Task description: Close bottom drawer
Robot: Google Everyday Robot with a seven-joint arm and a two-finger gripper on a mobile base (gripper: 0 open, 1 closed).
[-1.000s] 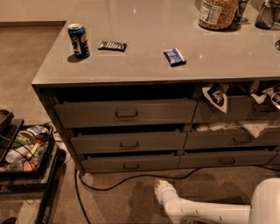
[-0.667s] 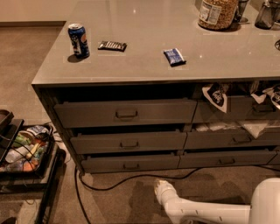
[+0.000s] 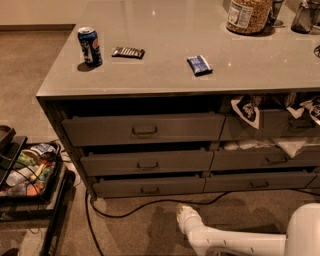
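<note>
The bottom drawer [image 3: 150,186] is the lowest and shallowest front in the left three-drawer stack, dark grey-brown with a small centred metal pull [image 3: 150,190]. It stands slightly pulled out, with a dark gap above its front. The two taller drawers above it [image 3: 145,162] [image 3: 142,129] also stand slightly out. My white arm [image 3: 225,237] lies low over the carpet in front of the cabinet; its rounded end [image 3: 186,216] is just below and to the right of the bottom drawer. My gripper is in view.
The grey counter [image 3: 165,75] holds a blue can [image 3: 90,46], a dark snack bar [image 3: 128,52], a blue packet [image 3: 199,65] and a jar [image 3: 249,15]. The right-hand drawers [image 3: 265,130] are stuffed with cloth and paper. A black cable [image 3: 150,207] runs over the carpet. A cart of snacks [image 3: 27,172] stands at the left.
</note>
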